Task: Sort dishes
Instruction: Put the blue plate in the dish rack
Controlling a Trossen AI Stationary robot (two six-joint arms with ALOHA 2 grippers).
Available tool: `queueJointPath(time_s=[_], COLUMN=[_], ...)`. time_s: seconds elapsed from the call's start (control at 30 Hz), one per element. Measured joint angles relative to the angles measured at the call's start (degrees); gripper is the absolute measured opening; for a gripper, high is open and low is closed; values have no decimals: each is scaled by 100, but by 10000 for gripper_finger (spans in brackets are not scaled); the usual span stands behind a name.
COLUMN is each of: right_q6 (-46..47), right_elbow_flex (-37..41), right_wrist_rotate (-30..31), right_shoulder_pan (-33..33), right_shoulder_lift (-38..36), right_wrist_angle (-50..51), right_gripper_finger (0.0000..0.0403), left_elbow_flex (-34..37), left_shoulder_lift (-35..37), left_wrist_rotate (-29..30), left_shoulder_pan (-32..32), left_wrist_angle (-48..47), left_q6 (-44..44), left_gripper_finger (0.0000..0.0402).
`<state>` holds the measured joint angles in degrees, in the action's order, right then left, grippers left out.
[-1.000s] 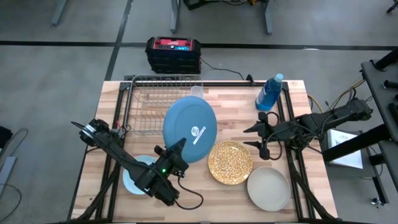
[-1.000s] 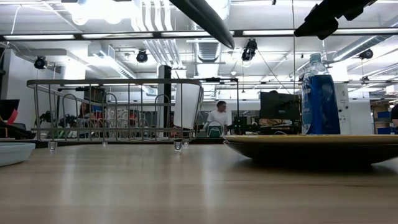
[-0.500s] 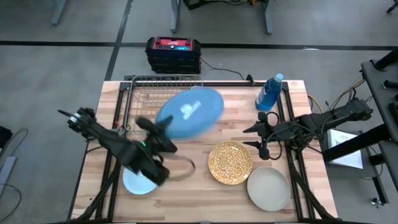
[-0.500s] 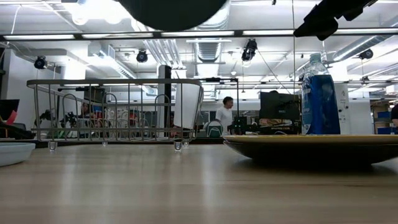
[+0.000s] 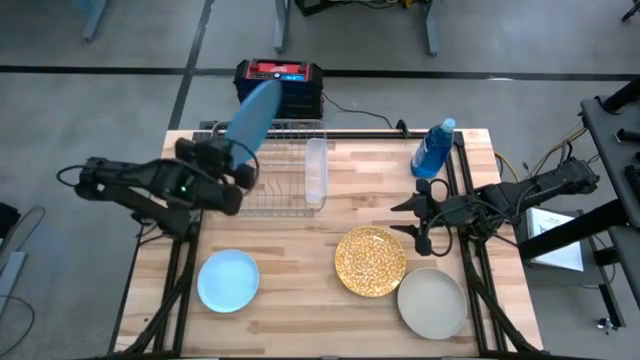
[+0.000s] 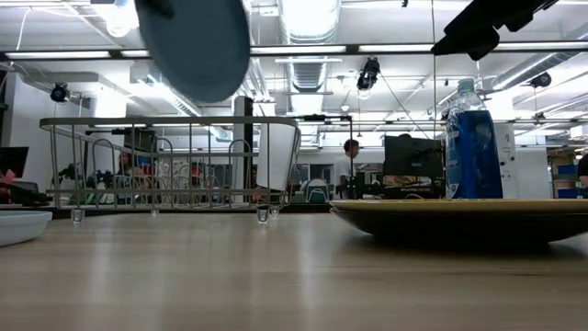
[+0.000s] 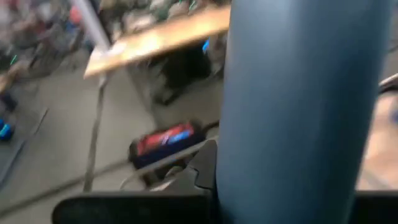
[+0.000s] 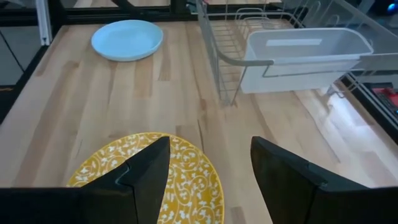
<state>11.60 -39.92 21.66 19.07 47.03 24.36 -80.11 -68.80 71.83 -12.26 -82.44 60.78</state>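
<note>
- A second ago the large mid-blue plate (image 5: pixel 253 112) lay flat over the middle of the wooden table (image 5: pixel 300 300); now it stands on edge, raised above the far left corner of the wire dish rack (image 5: pixel 262 170).
- The left gripper (image 5: pixel 232 165) has swung from the near edge of the table to the rack's left side — its fingers are clamped on the plate's near rim.
- By my reading the plate is still being swung over the rack, so the lowering is yet to come, and it has not yet touched the wires.
- The right gripper (image 5: pixel 417 222) has not moved: it hovers over the table just right of the gold speckled plate (image 5: pixel 369 261), fingers parted and holding nothing.
- The small pale blue plate (image 5: pixel 228 280) and the beige-grey plate (image 5: pixel 431 302) lie flat where they were, still to be sorted.
- The high view shows the plate's place over the rack and the blue bottle (image 5: pixel 434 150) at the far right.
- The low view shows what the high one cannot — clear air between the plate's lower edge and the rack's top rail.
- The left wrist view is filled by the plate's face, with a red-topped box on the floor beyond.
- The right wrist view shows the rack's white plastic caddy (image 8: pixel 305 53).
</note>
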Motion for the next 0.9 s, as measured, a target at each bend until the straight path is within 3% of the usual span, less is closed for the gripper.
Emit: queueJointPath(time_s=[0.23, 0.67, 0.9], right_q6=[38, 42, 39], right_elbow_flex=[0, 0, 0], right_wrist_rotate=[90, 96, 96], right_shoulder_pan=[2, 4, 4], right_shoulder_lift=[0, 0, 0], right_wrist_angle=[0, -13, -13], right_gripper_finger=[220, 220, 219], left_elbow_flex=[461, 1144, 1204], left_shoulder_lift=[587, 911, 1212], left_wrist_rotate=[-756, -1865, -2019], left_shoulder_pan=[851, 1447, 1493], left_wrist_angle=[-756, -760, -758], left_q6=[918, 857, 727], left_gripper_finger=[1, 1, 1])
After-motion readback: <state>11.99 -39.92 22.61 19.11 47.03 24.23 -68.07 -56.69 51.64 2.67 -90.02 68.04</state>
